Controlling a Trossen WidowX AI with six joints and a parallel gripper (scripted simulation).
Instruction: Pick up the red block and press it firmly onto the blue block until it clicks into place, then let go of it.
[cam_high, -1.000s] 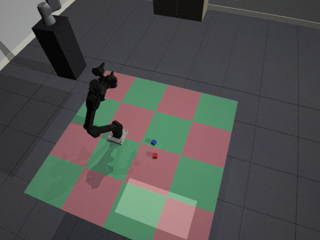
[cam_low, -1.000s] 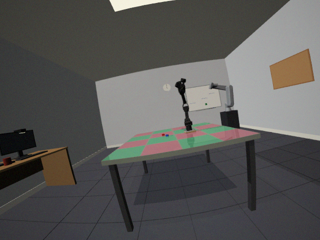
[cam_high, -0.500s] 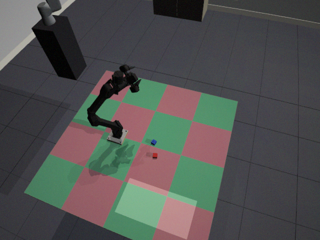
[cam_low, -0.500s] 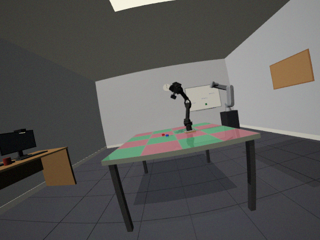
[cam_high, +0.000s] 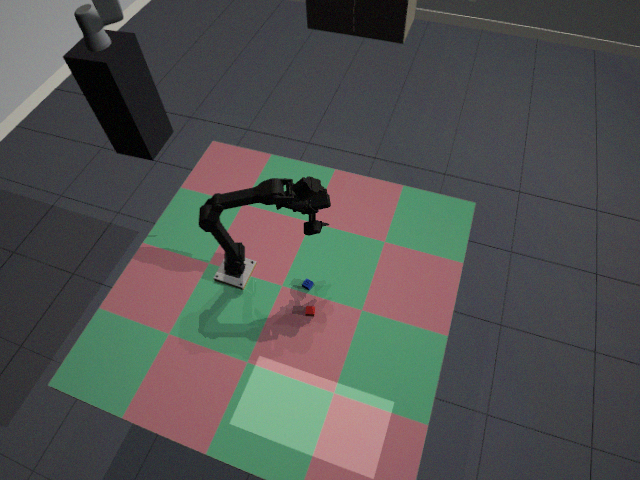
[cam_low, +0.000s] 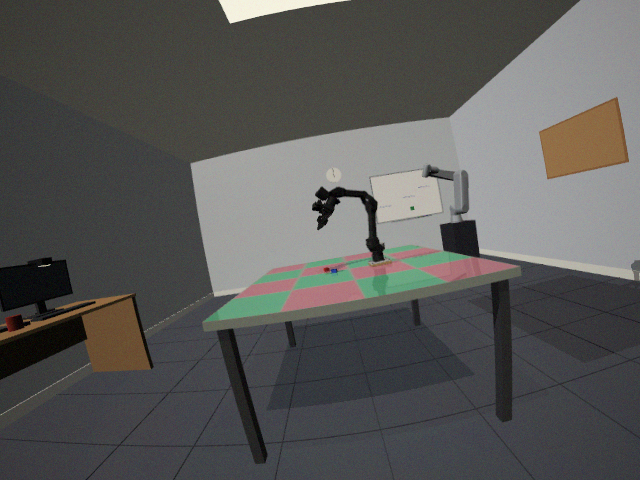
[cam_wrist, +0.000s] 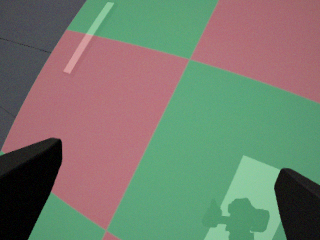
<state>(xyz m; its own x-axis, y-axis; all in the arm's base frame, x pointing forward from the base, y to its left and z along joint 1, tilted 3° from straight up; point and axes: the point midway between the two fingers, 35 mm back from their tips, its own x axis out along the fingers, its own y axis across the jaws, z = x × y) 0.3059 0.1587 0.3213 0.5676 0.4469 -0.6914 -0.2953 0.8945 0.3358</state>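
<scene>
The red block (cam_high: 310, 311) (cam_low: 326, 269) sits on a pink square of the chequered table. The blue block (cam_high: 308, 284) (cam_low: 333, 270) sits on the neighbouring green square, a short gap away. They are apart. My gripper (cam_high: 326, 214) (cam_low: 316, 217) (cam_wrist: 174, 167) is open and empty, high above the table. In the wrist view its two dark fingers stand wide apart, with only table and a strip of floor behind them. Neither block shows in the wrist view. The blocks' studs are too small to make out.
The arm's pale base plate (cam_high: 248, 267) is fixed to the chequered table (cam_high: 429, 222) (cam_low: 320, 297), to the left of the blocks in the top view. The arm's shadow falls around the blocks. A grey arm on a black pedestal (cam_high: 121, 93) (cam_low: 459, 237) stands off the table.
</scene>
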